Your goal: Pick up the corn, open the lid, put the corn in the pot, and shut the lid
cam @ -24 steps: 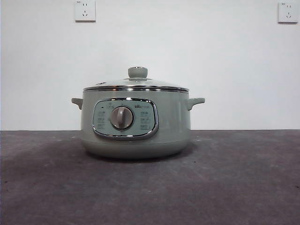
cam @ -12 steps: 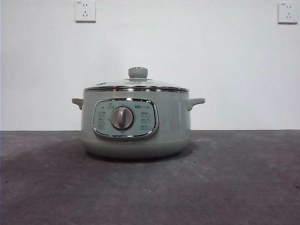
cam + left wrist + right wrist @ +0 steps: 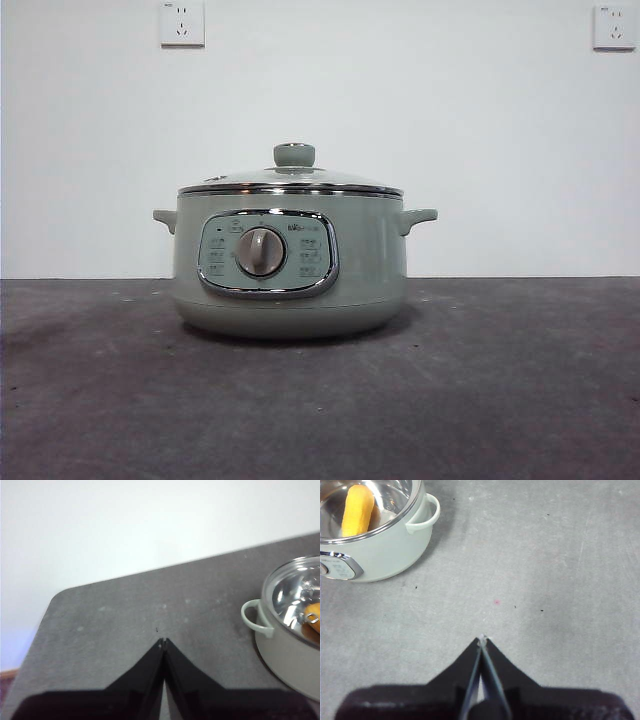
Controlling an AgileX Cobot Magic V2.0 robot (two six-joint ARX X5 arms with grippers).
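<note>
The sage-green pot (image 3: 290, 265) stands mid-table with its glass lid (image 3: 290, 182) seated on the chrome rim, green knob (image 3: 294, 154) on top. Through the glass, the right wrist view shows the yellow-orange corn (image 3: 358, 509) lying inside the pot (image 3: 375, 545); the left wrist view shows a sliver of the corn (image 3: 313, 614) under the lid (image 3: 292, 590). My left gripper (image 3: 163, 641) hovers shut over bare table beside one pot handle. On the other side, away from the pot, my right gripper (image 3: 482, 639) is shut and holds nothing. Neither arm appears in the front view.
The dark grey table (image 3: 500, 380) stretches around the pot, with its rounded corner and edge (image 3: 55, 597) in the left wrist view. A white wall with two outlets (image 3: 181, 22) stands behind. The pot's side handles (image 3: 418, 217) stick out.
</note>
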